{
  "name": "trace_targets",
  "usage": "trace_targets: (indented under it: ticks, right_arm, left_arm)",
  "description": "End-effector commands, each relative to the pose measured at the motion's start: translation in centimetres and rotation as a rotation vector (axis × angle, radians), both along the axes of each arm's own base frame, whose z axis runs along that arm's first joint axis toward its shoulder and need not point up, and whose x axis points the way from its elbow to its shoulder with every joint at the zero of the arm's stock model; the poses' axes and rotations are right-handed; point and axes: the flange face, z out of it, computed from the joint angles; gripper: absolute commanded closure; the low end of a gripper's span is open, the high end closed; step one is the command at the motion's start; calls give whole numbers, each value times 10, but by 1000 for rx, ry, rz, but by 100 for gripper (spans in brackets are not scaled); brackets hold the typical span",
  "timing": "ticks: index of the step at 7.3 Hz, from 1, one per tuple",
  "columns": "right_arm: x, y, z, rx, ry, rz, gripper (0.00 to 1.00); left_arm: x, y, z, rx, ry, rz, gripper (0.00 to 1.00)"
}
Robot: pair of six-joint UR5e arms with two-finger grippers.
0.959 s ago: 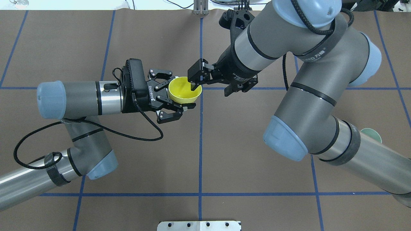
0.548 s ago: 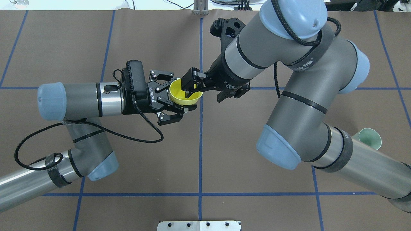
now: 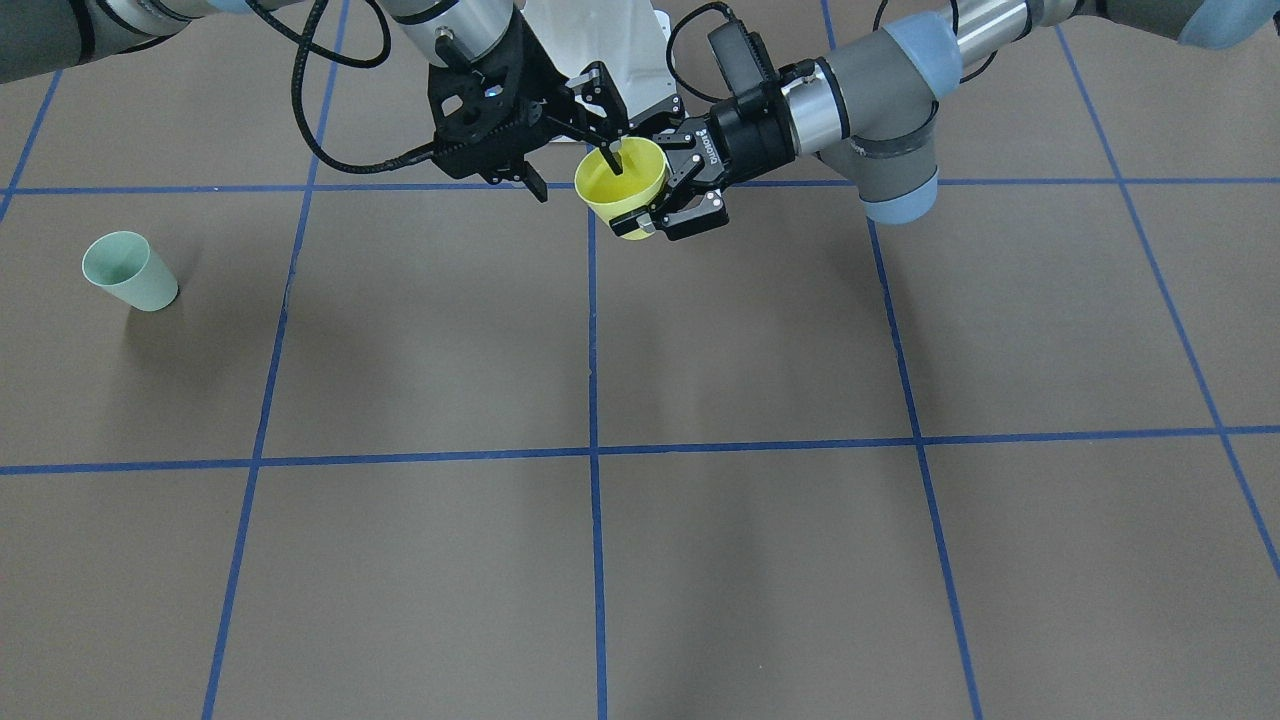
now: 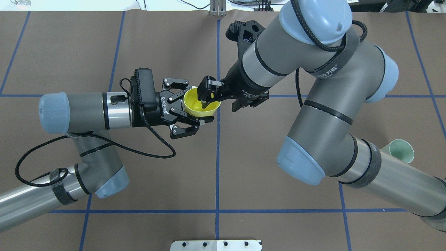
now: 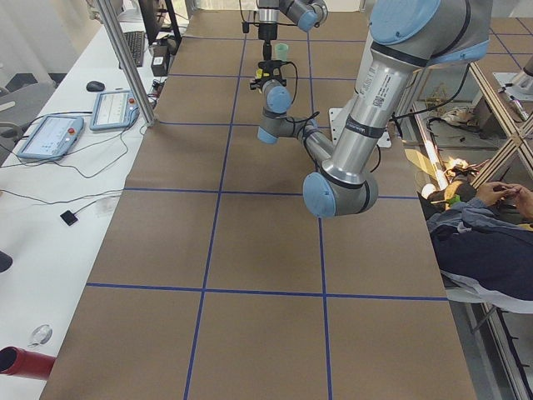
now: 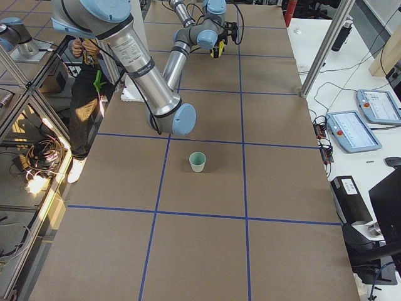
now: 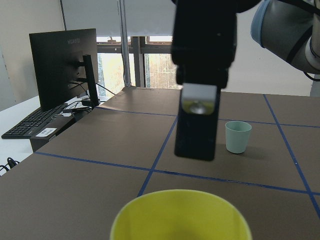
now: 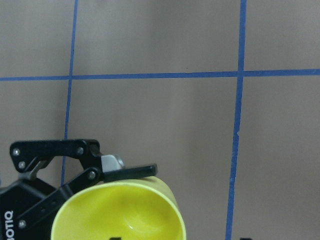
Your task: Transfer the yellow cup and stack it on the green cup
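Note:
The yellow cup [image 4: 194, 104] hangs above the table near its middle, rim up, also seen in the front view [image 3: 628, 190]. My left gripper [image 4: 199, 103] is shut on its sides from the left. My right gripper [image 4: 219, 104] comes down from above and is open. One finger [image 4: 204, 101] dips inside the cup and the other [image 4: 236, 105] hangs outside its right wall. In the left wrist view that finger [image 7: 196, 125] stands above the cup's rim [image 7: 180, 215]. The green cup [image 4: 402, 150] stands upright and alone on the table at the right, and shows in the front view [image 3: 128, 270].
The brown table mat carries blue tape grid lines [image 4: 217, 167]. A metal plate [image 4: 216, 245] sits at the near edge. My right arm's forearm [image 4: 383, 177] passes close beside the green cup. An operator [image 5: 483, 225] sits beside the table.
My right gripper has moved left and lower, so its finger now reaches inside the yellow cup. My left gripper has held the cup nearly still.

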Motion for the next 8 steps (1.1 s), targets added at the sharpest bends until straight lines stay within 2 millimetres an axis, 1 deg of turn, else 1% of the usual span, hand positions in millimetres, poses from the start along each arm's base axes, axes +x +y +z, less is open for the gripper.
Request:
trace_targets:
  ticks: [1, 2, 6, 7, 8]
  right_arm:
    - [0, 1, -1, 1, -3, -7, 29]
    - [0, 1, -1, 1, -4, -8, 31]
    - [0, 2, -5, 4, -10, -11, 31]
    - [0, 2, -6, 5, -12, -12, 37]
    - [0, 2, -5, 3, -10, -12, 52]
  left_arm:
    - [-2, 1, 0, 9, 12, 0, 95]
    - [-3, 2, -1, 14, 20, 0, 95]
    - [-5, 3, -1, 36, 37, -6, 94]
    - [-5, 3, -1, 69, 29, -23, 94]
    - [-4, 3, 2, 72, 23, -26, 94]
